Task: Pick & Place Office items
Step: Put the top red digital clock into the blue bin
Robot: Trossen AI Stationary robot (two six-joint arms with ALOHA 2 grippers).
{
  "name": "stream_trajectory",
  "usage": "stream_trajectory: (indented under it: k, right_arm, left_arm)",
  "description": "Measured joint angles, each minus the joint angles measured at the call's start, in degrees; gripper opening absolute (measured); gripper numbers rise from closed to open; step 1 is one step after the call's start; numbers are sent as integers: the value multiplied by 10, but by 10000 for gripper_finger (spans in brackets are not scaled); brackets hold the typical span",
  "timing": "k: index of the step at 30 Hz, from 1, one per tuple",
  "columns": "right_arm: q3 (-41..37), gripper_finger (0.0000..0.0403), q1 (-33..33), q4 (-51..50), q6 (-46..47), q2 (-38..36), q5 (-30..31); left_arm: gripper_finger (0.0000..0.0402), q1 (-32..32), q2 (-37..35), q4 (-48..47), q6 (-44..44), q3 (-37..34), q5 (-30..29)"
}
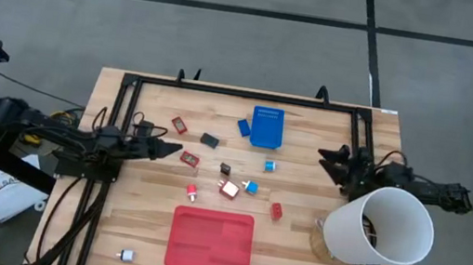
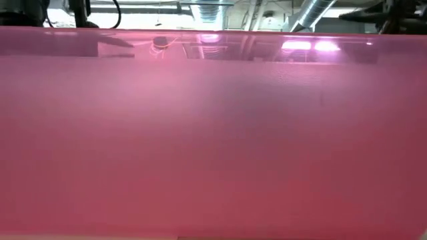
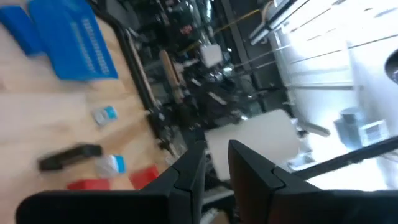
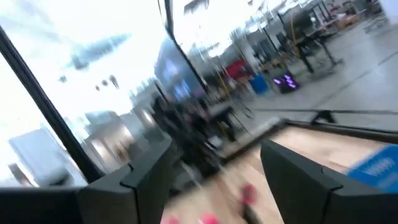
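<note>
On the tabletop we find the flat tray at the near middle, with the perforated bin at the far middle. Between the two lie most of the office items (scattered, apart from one another). One stray piece sits at the near left, just left of the tray. The left pincer lies at the left of the scatter; the right pincer at its right. A large white bin stands tipped at the near right edge.
</note>
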Motion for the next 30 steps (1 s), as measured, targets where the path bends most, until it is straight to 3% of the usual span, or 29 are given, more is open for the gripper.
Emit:
stream_trajectory:
  k: [8, 14, 17, 19, 22, 26, 30]
  right_arm:
    - [0, 235, 0, 101, 91, 0, 123]
    - [0, 235, 0, 112, 169, 0, 237]
    - [0, 235, 0, 120, 188, 0, 243]
    - [0, 235, 1, 141, 187, 0, 214]
    - [1, 235, 1, 175, 185, 0, 173]
    - [1, 235, 1, 208, 176, 0, 170]
    - [1, 235, 1, 216, 176, 0, 155]
  left_arm:
    - [67, 0, 75, 102, 151, 36, 1]
    - [67, 12, 93, 146, 294, 104, 1]
    - [67, 29, 92, 147, 380, 149, 1]
    - [67, 41, 92, 131, 458, 187, 1]
    - [74, 61, 92, -1, 541, 273, 1]
    - [99, 91, 112, -369, 646, 432, -12]
    - [133, 130, 182, -672, 652, 577, -132]
